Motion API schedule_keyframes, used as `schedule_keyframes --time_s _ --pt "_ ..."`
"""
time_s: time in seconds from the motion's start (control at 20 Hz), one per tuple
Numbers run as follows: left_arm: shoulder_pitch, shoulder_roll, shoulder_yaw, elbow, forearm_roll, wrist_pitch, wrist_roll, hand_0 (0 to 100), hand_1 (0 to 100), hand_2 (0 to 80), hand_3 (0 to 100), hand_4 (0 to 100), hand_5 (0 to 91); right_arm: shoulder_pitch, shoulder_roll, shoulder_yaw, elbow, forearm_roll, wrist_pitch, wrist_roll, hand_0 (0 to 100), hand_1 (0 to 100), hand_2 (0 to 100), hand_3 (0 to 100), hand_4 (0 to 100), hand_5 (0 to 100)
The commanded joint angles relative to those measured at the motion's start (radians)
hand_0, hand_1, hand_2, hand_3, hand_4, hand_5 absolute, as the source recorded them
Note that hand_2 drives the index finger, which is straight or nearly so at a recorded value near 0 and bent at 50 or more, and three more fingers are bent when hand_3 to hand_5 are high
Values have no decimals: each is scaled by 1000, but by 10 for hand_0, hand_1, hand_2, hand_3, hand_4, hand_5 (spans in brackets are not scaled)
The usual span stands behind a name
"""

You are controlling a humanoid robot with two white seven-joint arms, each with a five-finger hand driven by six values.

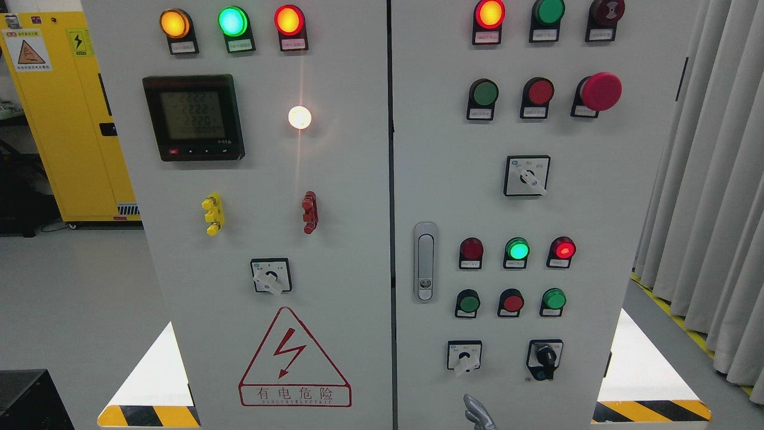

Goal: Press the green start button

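A yellow cabinet (65, 119) stands left on the grey floor (77, 286); pale curtains (710, 179) hang right.

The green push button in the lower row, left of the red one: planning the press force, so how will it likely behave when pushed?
The green push button sits in a black collar on a rigid cabinet door, so it probably travels straight inward, not sideways. Its smooth, small cap may let a fingertip slip. The robot hand is barely in view below.

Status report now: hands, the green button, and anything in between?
One hand barely in view at bottom edge, side and fingers unclear. Several green buttons on right door; nearest in lower row, untouched. Nothing in the way.
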Motion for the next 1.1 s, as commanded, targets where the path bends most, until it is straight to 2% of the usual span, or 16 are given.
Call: schedule_keyframes --time_s 0.0,0.4,0.6,0.65,0.7,0.75,0.8,0.85,0.95,1.05 --pt "0 0 0 0 0 0 0 120 556 0 0 0 0 0 0 0 1 0 0 -1 616 658 0 112 193 120" --pt "0 0 0 0 0 0 0 120 556 0 0 0 0 -4 0 -2 -1 2 2 -2 610 663 0 116 204 129" --pt "1 0 0 0 0 0 0 120 556 0 0 0 0 -8 2 -11 -1 15 5 -31 585 679 0 142 224 147" --pt "0 0 0 0 0 0 0 120 556 0 0 0 0 -8 2 -11 -1 28 5 -33 513 736 0 543 636 466" --pt "0 0 0 0 0 0 0 120 556 0 0 0 0 -8 2 -14 -1 58 5 -35 515 745 0 603 703 570" --pt "1 0 0 0 0 0 0 120 556 0 0 0 0 -8 2 -25 -1 99 3 -36 509 756 0 688 805 746" --pt "0 0 0 0 0 0 0 120 556 0 0 0 0 -10 2 -40 -1 147 -1 -38 518 792 0 850 962 931" --pt "0 0 0 0 0 0 0 120 556 0 0 0 0 -13 2 -57 -1 211 -6 -45 554 840 0 959 1000 1000" --pt "0 0 0 0 0 0 0 120 556 0 0 0 0 -28 3 -92 -5 361 -17 -85 583 868 0 980 1000 1000" --pt "0 0 0 0 0 0 0 120 556 0 0 0 0 -42 23 -117 -10 498 -35 -119 590 877 0 990 1000 1000"
